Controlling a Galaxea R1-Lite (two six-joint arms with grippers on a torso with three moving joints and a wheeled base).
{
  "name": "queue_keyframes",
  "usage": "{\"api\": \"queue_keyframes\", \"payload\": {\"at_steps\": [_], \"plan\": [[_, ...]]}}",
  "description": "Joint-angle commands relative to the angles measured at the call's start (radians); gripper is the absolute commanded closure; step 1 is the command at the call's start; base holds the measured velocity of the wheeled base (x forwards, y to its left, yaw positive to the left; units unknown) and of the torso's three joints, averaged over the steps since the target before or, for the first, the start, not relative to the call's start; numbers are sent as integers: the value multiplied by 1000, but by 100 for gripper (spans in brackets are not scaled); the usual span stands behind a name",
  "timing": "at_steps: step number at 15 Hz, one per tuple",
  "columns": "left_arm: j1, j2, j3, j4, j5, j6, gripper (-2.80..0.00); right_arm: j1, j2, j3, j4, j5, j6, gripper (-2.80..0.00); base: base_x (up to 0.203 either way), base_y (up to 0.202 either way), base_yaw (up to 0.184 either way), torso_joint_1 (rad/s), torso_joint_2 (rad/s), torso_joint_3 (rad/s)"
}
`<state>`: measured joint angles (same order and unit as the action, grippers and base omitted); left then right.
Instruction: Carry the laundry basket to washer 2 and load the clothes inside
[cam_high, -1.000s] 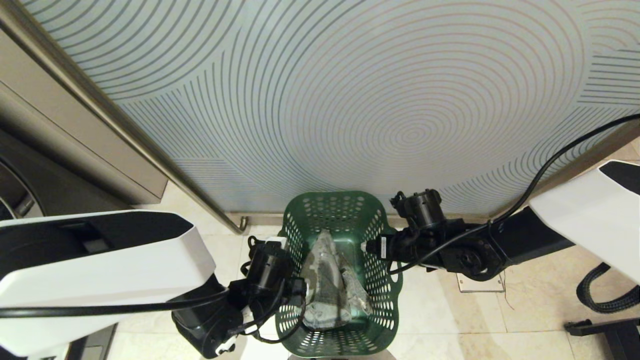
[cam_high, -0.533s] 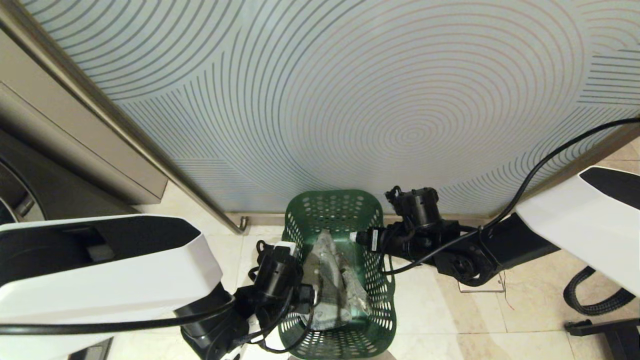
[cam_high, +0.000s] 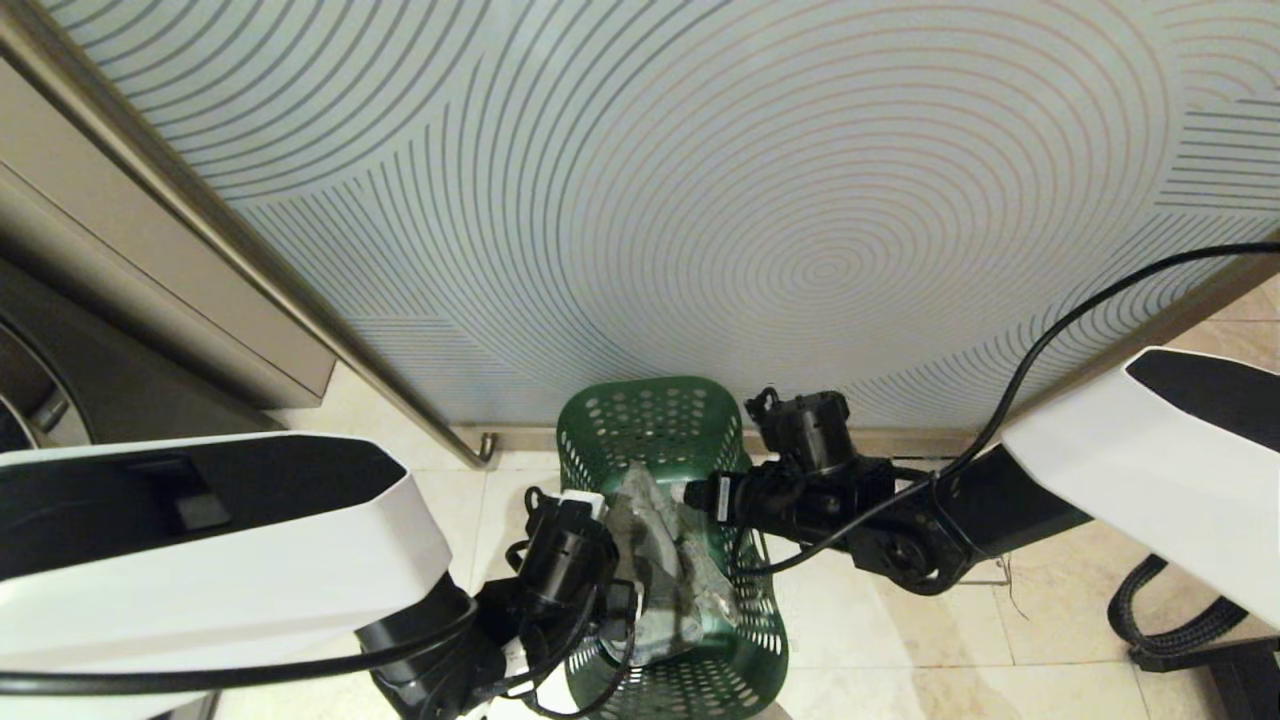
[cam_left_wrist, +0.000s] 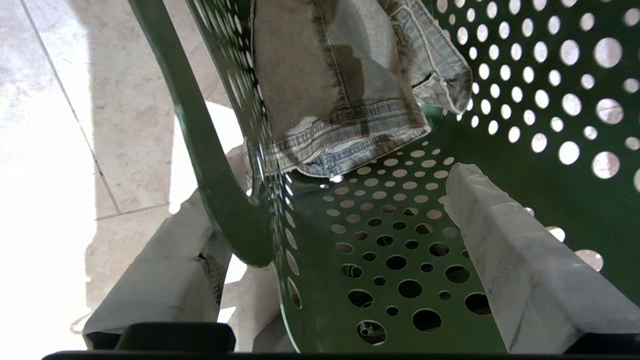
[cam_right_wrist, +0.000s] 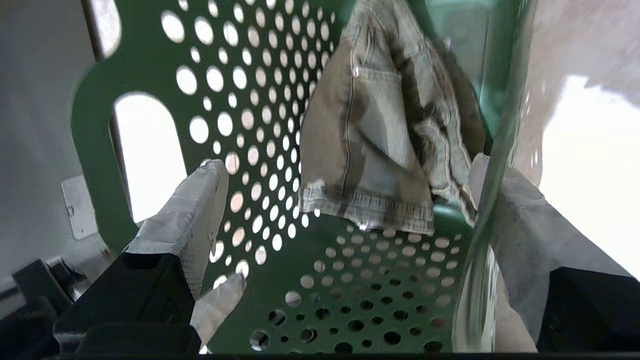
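I straddle laundry basket (cam_high: 655, 440) rim at 9 and 3: left gripper (cam_left_wrist: 320, 250), right gripper (cam_right_wrist: 345, 225) spread, ready to clamp for carrying; clothes (cam_high: 665, 560) inside.

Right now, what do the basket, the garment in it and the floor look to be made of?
The laundry basket: moulded plastic by the look, dark green, slightly glossy, punched with round holes. The clothes: faded denim-like woven cotton, with visible stitched seams and a hem; fibre not certain. The floor: polished beige stone or ceramic tile, with grout lines and faint veining.
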<state>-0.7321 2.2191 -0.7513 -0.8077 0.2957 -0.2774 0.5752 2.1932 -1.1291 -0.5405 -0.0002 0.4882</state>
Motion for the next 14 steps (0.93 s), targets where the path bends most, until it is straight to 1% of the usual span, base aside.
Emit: {"api": "queue_keyframes", "payload": {"at_steps": [1,4,5,7,8,10,12,13,14], "plan": [[0,4,-3,-5,2,-3,-280,19,8,7,12,-1,10,-280,0,0,0,0,0,0],[-7,11,-5,-8,0,-5,-280,20,27,38,10,-3,23,-280,0,0,0,0,0,0],[-9,10,-4,-8,0,-6,-280,20,35,57,-5,-4,23,-280,0,0,0,0,0,0],[-19,10,-5,-7,-1,-30,-280,19,54,92,-74,-5,24,-280,0,0,0,0,0,0],[-27,10,-3,-7,-1,-39,-280,20,48,91,-83,-10,41,-280,0,0,0,0,0,0],[-53,11,-5,-11,-1,-54,-280,19,22,85,-38,-28,53,-280,0,0,0,0,0,0],[-62,2,-21,2,-4,-123,-280,9,16,109,-36,-43,55,-280,0,0,0,0,0,0],[-65,-3,-22,27,-10,-154,-280,9,10,129,-41,-52,55,-280,0,0,0,0,0,0],[-66,-6,-22,37,-12,-174,-280,9,6,143,-51,-54,55,-280,0,0,0,0,0,0]]}}
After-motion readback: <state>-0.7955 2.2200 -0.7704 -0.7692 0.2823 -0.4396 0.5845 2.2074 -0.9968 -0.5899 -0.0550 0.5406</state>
